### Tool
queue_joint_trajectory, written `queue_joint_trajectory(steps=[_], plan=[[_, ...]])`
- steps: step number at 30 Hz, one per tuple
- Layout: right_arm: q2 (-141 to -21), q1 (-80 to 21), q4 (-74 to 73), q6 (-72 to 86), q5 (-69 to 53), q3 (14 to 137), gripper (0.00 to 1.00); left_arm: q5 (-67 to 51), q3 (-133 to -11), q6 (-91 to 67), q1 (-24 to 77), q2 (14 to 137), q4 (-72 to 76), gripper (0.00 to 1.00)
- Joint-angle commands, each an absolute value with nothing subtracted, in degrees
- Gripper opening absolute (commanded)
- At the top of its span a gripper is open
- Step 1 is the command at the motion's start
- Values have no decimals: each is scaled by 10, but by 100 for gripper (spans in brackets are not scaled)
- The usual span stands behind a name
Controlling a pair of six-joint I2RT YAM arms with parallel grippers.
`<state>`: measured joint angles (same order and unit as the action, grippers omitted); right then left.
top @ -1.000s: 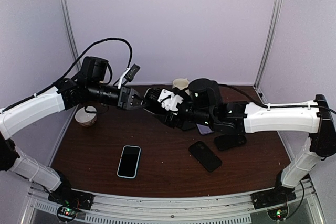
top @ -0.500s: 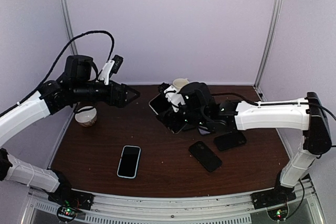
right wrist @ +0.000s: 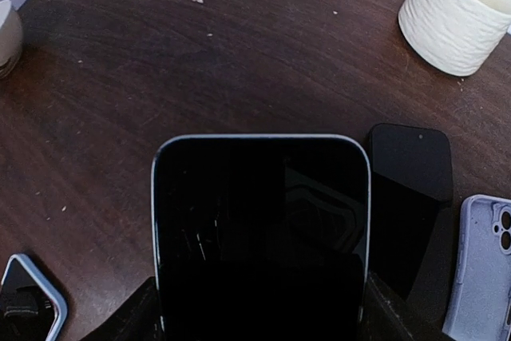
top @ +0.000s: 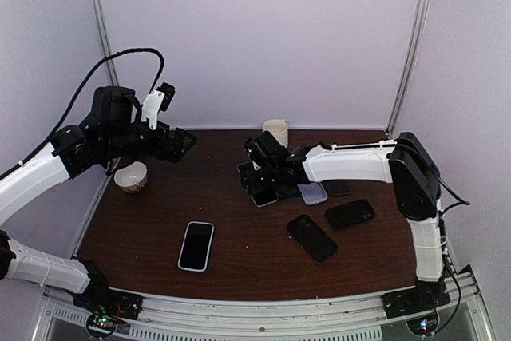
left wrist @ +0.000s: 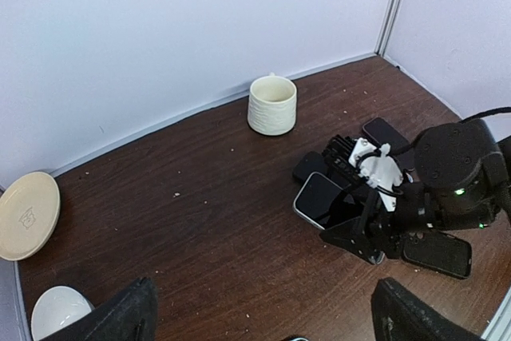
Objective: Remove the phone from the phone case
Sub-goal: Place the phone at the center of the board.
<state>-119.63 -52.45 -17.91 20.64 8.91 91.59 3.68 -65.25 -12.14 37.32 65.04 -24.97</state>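
My right gripper [top: 259,177] is shut on a dark-screened phone [right wrist: 259,205] with a thin pale rim, holding it by its near end just above the table. Whether that rim is a phone case cannot be told. The left wrist view shows the same phone [left wrist: 319,196] tilted low over the wood in the right gripper [left wrist: 367,221]. My left gripper [top: 182,143] hangs open and empty to the left, well away from the phone. Its fingers [left wrist: 120,317] stand far apart at the bottom corners of its own view.
An empty lilac case [top: 313,192] lies just right of the held phone, next to a black phone [right wrist: 409,197]. More black phones [top: 311,237] lie at the right. A phone in a blue case [top: 196,245] lies front centre. A cream cup [top: 275,130], bowl [top: 132,176] and plate [left wrist: 28,213] stand at the back and left.
My left gripper has opened and pulled back to the left, away from the phone. The right arm has lowered the phone toward the table.
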Motion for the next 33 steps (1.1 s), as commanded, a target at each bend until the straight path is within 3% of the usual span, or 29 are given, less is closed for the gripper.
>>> queue_joint_trajectory(steps=[1, 11, 15, 20, 24, 28, 33], plan=[[-1234, -517, -212, 254, 125, 973, 27, 47, -647, -105, 369, 641, -244, 97], [-1318, -505, -232, 291, 143, 1028, 29, 48, -646, -102, 369, 643, -243, 96], [-1333, -502, -224, 297, 137, 1027, 36, 48, -646, -101, 369, 643, -245, 96], [-1342, -498, -205, 295, 143, 1020, 37, 46, -645, -101, 369, 644, -245, 96], [-1346, -494, -168, 297, 142, 1003, 48, 45, -645, -101, 369, 646, -245, 96], [-1350, -493, -157, 288, 142, 1003, 65, 53, -644, -101, 369, 649, -245, 96], [-1342, -493, -146, 275, 129, 1004, 69, 104, -652, -100, 369, 660, -258, 97]])
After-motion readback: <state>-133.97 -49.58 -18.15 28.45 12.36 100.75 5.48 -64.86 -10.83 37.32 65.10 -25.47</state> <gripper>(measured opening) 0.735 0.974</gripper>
